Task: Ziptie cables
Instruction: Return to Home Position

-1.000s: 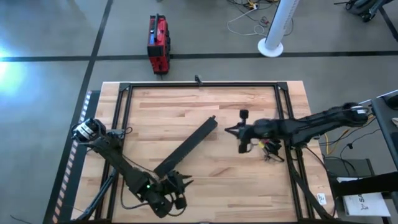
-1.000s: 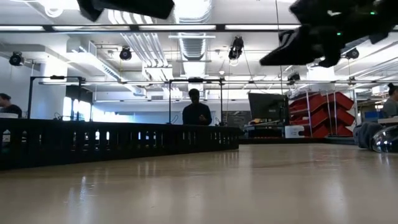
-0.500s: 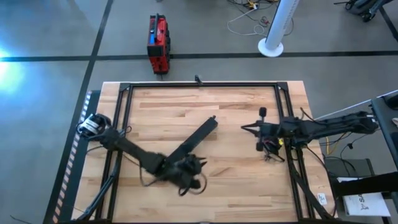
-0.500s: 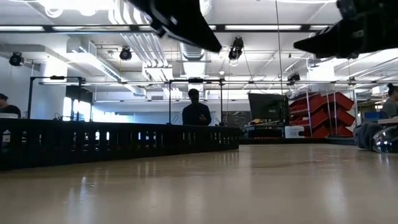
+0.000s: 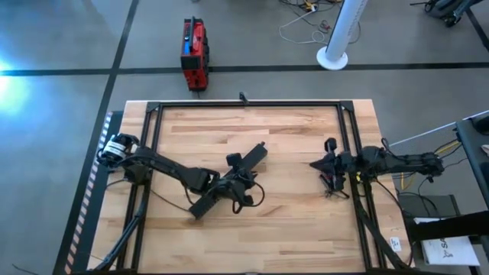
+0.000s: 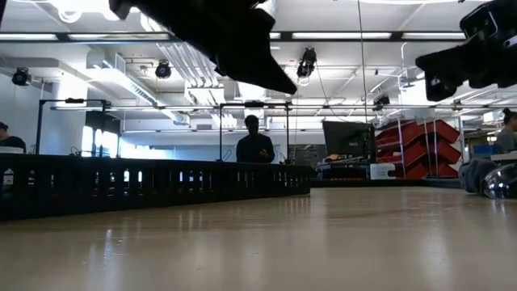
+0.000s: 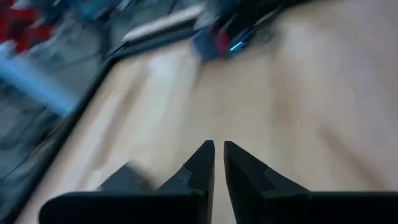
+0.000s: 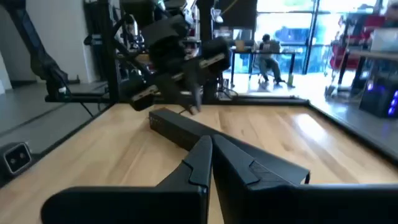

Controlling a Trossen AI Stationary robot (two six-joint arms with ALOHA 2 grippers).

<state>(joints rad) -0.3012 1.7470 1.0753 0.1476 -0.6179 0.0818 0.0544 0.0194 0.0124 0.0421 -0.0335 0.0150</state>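
Retreat underway: left claw point(image 7: 217, 152), nearly closed, has swung from the 7 o'clock edge of the desk point(image 5: 290, 233) to above the black duct point(image 5: 254, 156) at centre; right claw point(image 8: 210, 146), pressed together, has drawn back toward 3 o'clock. Cables are visible, looped along the arms.

The table point(image 5: 290, 229) is smooth wood; slotted bar point(image 8: 174, 127) and right gripper point(image 8: 211, 142) look matt plastic.

Grey floor point(image 5: 53, 130) around my wooden table point(image 5: 229, 126), red case point(image 5: 194, 53) and white stand point(image 5: 336, 42) behind, strip lights point(image 6: 339, 35) overhead, red bins point(image 6: 424, 145) far off
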